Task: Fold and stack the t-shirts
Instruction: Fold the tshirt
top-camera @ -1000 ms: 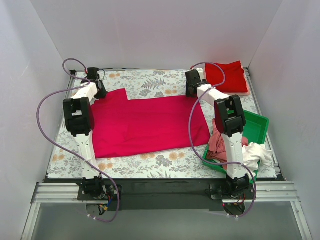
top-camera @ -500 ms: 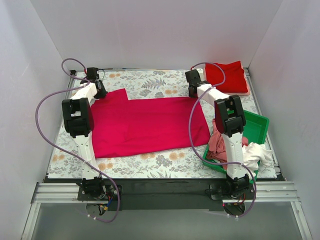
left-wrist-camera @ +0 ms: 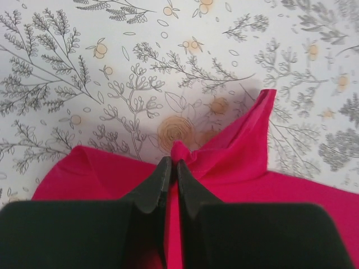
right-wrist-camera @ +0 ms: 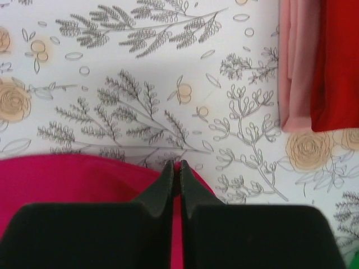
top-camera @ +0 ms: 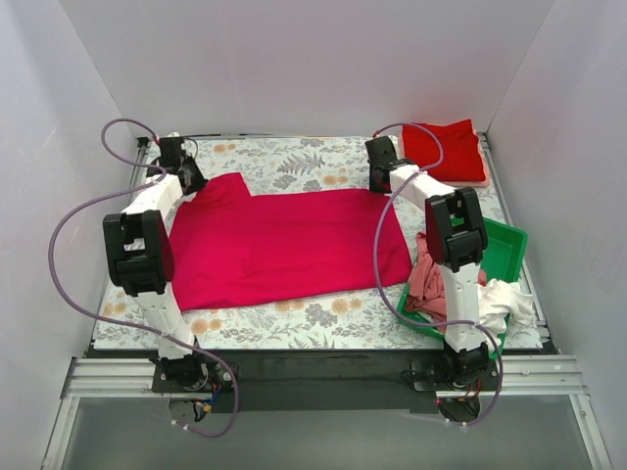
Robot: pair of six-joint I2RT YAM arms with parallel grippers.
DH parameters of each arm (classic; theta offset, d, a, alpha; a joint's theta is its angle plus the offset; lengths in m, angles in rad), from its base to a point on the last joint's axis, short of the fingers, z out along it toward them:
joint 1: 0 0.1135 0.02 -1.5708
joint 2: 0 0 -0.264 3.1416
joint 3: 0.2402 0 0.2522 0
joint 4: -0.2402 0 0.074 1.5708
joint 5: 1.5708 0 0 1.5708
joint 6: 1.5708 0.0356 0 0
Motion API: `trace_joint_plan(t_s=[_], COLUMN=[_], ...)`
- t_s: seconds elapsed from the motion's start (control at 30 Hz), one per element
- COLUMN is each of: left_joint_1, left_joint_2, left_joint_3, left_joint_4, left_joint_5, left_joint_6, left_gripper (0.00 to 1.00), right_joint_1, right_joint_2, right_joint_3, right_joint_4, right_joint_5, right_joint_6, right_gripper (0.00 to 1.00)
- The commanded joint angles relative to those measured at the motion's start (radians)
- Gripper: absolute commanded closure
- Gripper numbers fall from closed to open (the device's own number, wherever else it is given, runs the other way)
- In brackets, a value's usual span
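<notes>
A magenta-crimson t-shirt (top-camera: pixel 284 245) lies spread flat across the flowered table. My left gripper (top-camera: pixel 182 182) is shut on its far left corner; in the left wrist view a pinch of the magenta-crimson t-shirt (left-wrist-camera: pixel 235 157) bunches at my left gripper (left-wrist-camera: pixel 174 162). My right gripper (top-camera: pixel 380 182) is shut on the shirt's far right corner, where the magenta-crimson t-shirt (right-wrist-camera: pixel 73 179) shows on either side of my right gripper (right-wrist-camera: pixel 176 164). A folded red t-shirt (top-camera: pixel 443 149) lies on a folded pale pink t-shirt (right-wrist-camera: pixel 294 67) at the back right.
A green plastic tray (top-camera: pixel 502 247) at the right holds crumpled dusty-pink (top-camera: pixel 427 282) and white (top-camera: pixel 502 299) shirts. White walls close in the table on three sides. The purple cables of both arms loop above the table.
My right gripper has shut on the shirt's far right corner. The left arm has swung out to the left and lifted its corner slightly; the shirt's left edge has shifted with it.
</notes>
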Motion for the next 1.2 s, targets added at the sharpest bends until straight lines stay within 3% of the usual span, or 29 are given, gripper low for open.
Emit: trace_joint_plan(t_s=[0.0,0.33,0.57,1.0,1.17], left_joint_1=[-0.001,-0.001,-0.001,-0.001,-0.001], left_joint_2=[-0.132,-0.411,-0.625,-0.978,-1.015], left_joint_3=[-0.082,-0.399,-0.631,-0.824,-0.817], left_joint_4=[0.067,0.147,0.170,0.129,0.065], left_joint_5=[0.040,0.083,-0.032,-0.181,-0.190], left_joint_6=[-0.049,-0.158,-0.245,-0.428,-0.496], left_gripper=[1.00,1.00,1.00,1.00,1.00], right_joint_1=[0.002,0.005,0.004,0.004,0.004], right_joint_2=[-0.124,-0.334,-0.455,-0.599,-0.622], right_joint_3=[-0.069,-0.354,-0.506,-0.635,-0.632], right_joint_4=[0.040,0.135,0.178,0.175,0.155], right_joint_5=[-0.062,-0.119,-0.143,-0.084,-0.077], right_joint_6=[-0.001,0.017,0.034,0.028,0.012], right_gripper=[0.99,0.99,0.99,0.99,0.99])
